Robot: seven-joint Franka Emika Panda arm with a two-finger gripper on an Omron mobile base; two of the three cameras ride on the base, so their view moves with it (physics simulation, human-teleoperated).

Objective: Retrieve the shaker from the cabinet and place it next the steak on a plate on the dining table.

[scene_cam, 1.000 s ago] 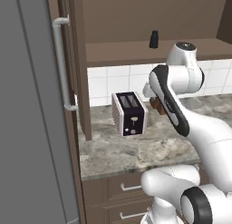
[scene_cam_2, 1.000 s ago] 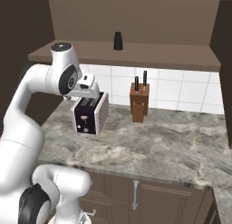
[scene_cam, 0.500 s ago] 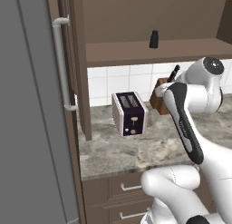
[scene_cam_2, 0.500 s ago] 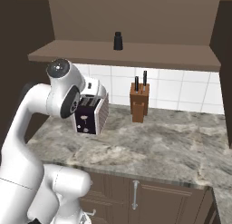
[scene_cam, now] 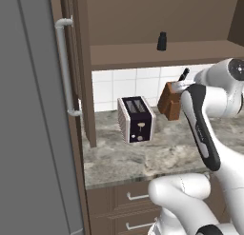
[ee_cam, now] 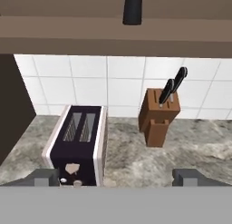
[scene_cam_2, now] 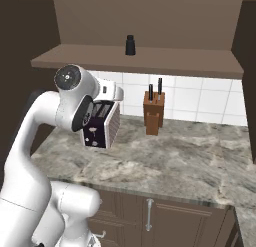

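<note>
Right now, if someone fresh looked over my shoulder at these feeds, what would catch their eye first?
Probably the small black shaker standing alone and upright on the wooden shelf of the cabinet. Below it on the marbled counter sit a dark toaster with white sides and a brown knife block with two black handles, set apart from each other. The white arm hangs in front of the toaster, the gripper wide open and at about the shelf's height.

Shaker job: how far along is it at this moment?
Nothing looks done: the shaker stands untouched on the cabinet shelf, above the toaster and knife block. In hand: the tool is open and empty, high over the counter, facing the shelf. Left: reach out, grasp the shaker, carry it to the plate.
</note>
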